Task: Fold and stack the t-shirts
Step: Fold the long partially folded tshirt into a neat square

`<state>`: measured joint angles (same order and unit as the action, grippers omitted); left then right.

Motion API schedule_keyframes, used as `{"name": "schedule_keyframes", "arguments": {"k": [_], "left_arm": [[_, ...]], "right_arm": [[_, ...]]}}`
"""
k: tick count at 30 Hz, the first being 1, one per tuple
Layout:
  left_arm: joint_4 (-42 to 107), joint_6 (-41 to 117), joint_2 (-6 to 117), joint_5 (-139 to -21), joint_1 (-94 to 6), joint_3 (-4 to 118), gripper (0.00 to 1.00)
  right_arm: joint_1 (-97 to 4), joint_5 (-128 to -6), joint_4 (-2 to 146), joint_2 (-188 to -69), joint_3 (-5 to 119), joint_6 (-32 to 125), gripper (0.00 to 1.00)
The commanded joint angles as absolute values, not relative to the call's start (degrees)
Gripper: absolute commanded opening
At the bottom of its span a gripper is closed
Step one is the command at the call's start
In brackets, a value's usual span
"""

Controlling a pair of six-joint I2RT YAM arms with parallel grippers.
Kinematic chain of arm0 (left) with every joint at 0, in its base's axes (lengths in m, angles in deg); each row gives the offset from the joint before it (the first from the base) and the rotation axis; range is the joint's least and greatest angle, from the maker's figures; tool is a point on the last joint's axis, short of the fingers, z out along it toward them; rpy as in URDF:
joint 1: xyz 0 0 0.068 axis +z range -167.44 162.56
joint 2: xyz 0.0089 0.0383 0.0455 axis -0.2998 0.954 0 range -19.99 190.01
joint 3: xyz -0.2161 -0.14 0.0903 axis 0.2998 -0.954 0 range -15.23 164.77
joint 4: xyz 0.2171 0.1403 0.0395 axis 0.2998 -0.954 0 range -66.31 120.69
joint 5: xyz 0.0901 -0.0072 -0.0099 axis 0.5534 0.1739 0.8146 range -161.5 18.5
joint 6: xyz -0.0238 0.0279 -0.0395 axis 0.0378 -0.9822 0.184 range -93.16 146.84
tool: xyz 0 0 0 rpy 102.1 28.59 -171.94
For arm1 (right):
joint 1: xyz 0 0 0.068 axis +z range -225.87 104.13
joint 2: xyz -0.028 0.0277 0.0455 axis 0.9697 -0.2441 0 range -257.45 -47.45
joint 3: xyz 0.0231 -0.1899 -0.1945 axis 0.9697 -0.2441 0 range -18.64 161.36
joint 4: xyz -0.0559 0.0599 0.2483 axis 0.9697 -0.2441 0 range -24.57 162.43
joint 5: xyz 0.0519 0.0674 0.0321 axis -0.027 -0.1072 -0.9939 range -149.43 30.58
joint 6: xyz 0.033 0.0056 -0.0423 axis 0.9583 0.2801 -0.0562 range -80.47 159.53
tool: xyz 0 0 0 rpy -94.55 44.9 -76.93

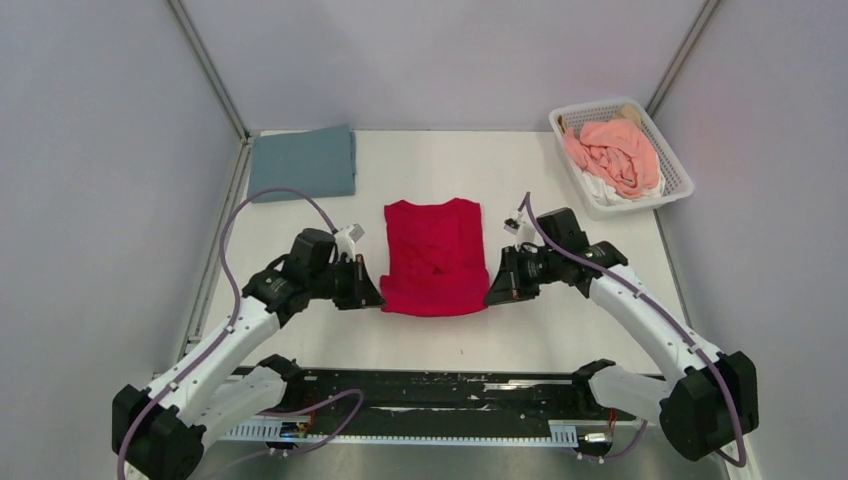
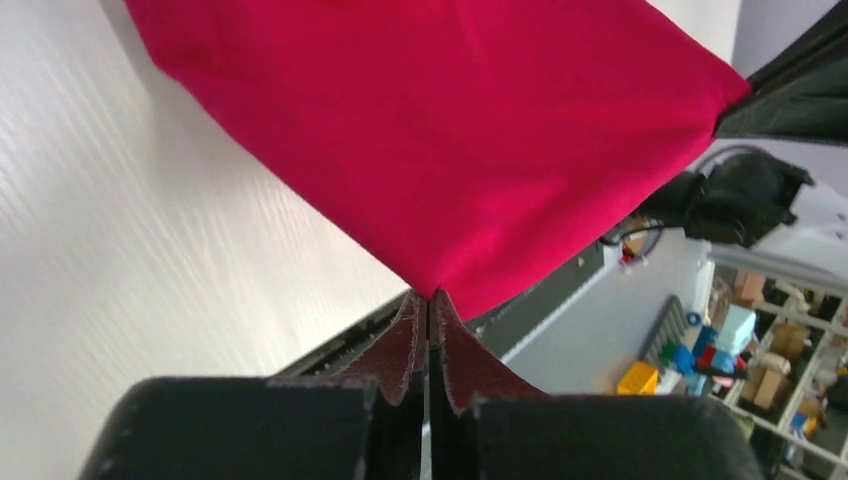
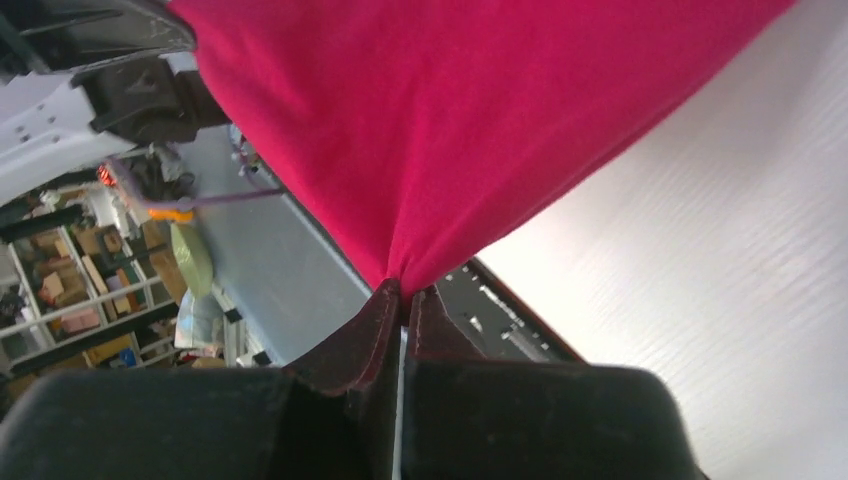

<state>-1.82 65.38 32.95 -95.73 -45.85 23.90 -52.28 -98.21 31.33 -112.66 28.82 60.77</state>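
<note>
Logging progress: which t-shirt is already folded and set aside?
The grey-blue t-shirt, a flat neat rectangle at the far left corner. The red t-shirt is pinched by the left gripper and right gripper; the pink t-shirt lies crumpled in the basket.

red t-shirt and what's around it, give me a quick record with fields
red t-shirt: middle of table, partly folded
left claw: shut on its near-left corner
right claw: shut on its near-right corner
grey-blue t-shirt: folded flat, far left corner
basket: far right corner, holds crumpled salmon-pink t-shirt
</note>
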Motion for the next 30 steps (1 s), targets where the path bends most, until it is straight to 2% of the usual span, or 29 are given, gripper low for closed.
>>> {"name": "schedule_keyframes", "arguments": {"k": [1,8,12,18,30], "left_arm": [[-8.44,61.82,27.67,-103.79,-45.92,28.05,0.0],[-2.91,62.52,28.23,-103.9,-45.86,31.66,0.0],[5.74,64.5,32.02,-103.26,-44.87,31.32,0.0],[16.46,66.72,39.18,-104.63,-40.19,31.67,0.0],[20.19,66.89,48.72,-104.92,-34.4,35.9,0.0]], "right_arm": [[-51.96,-105.54,21.29,-107.92,35.41,55.63,0.0],[-54.97,-101.4,21.25,-108.51,39.84,55.11,0.0],[-60.4,-101.34,24.18,-111.75,42.07,56.67,0.0],[-61.88,-101.63,32.5,-114.64,42.37,61.04,0.0],[-65.17,-99.55,40.87,-120.37,45.09,64.07,0.0]]}}
